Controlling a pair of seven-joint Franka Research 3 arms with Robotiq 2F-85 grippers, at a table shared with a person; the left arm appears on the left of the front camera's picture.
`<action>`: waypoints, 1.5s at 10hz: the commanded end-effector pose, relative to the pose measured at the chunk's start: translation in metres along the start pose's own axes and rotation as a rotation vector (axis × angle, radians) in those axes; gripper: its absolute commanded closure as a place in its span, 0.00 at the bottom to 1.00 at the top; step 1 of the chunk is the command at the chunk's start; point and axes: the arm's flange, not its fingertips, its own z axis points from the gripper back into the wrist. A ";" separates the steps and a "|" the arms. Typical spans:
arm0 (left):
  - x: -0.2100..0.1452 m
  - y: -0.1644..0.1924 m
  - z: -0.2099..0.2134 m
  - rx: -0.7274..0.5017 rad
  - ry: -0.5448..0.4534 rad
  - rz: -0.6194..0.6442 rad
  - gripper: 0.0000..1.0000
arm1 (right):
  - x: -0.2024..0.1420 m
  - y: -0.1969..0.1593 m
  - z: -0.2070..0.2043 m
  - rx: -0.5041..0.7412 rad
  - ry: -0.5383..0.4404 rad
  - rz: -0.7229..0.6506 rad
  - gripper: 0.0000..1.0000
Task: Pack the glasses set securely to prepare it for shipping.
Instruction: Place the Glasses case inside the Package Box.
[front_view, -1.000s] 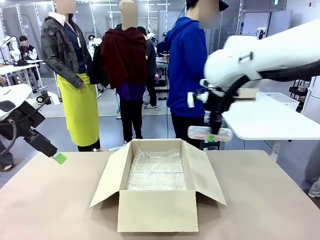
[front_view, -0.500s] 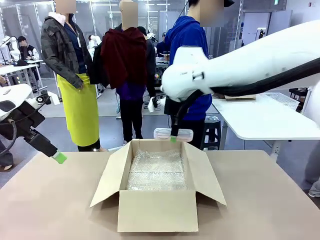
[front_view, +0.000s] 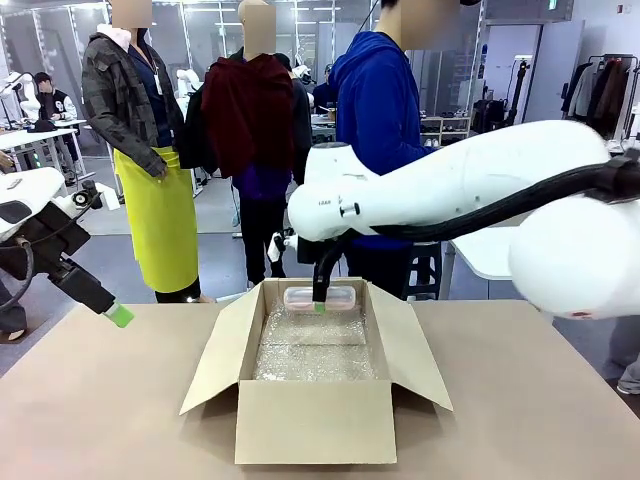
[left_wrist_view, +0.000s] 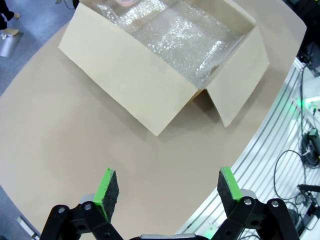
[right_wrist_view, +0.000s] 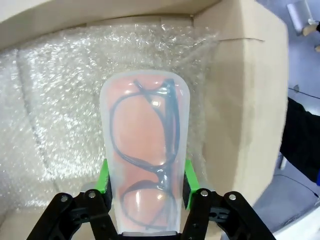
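Over the far end of the open brown cardboard box (front_view: 315, 420), just above its lining: pale pink translucent glasses case (front_view: 320, 297) with rounded corners, dark-framed glasses showing through its lid in the right wrist view. Gripped across its narrow width by the right jaws, closed on it, green pads (right_wrist_view: 104, 177) pressed against both long sides. Hangs roughly level, not yet set down; cannot tell for certain whether clear of the lining or brushing it. Carried by the white right arm (front_view: 450, 190), reaching across the middle from the right.

Inside the box: clear bubble-wrap sheet (front_view: 310, 350) spread over the floor and creeping up the walls, with nothing else made out on it. Side flaps splayed outward.

Off to the left, above the tan bench (front_view: 100, 400): left arm (front_view: 50, 250), well apart from the box, jaws spread wide and holding nothing.

Progress, as a judgement: roughly the early middle. Done: box opened and lined. In hand: placing of the pink case. Left: release onto the wrap, the same for the rest of the set, padding over the top, closing of the flaps.
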 end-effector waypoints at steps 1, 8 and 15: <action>0.000 0.001 0.000 -0.015 -0.017 -0.011 0.00 | 0.016 -0.008 -0.009 0.010 0.029 -0.024 0.43; 0.000 0.001 0.000 -0.015 -0.017 -0.011 0.00 | 0.016 -0.013 -0.041 0.067 0.031 -0.009 0.09; 0.000 0.001 0.000 -0.015 -0.017 -0.011 0.00 | 0.008 -0.008 -0.043 0.057 0.023 -0.006 0.00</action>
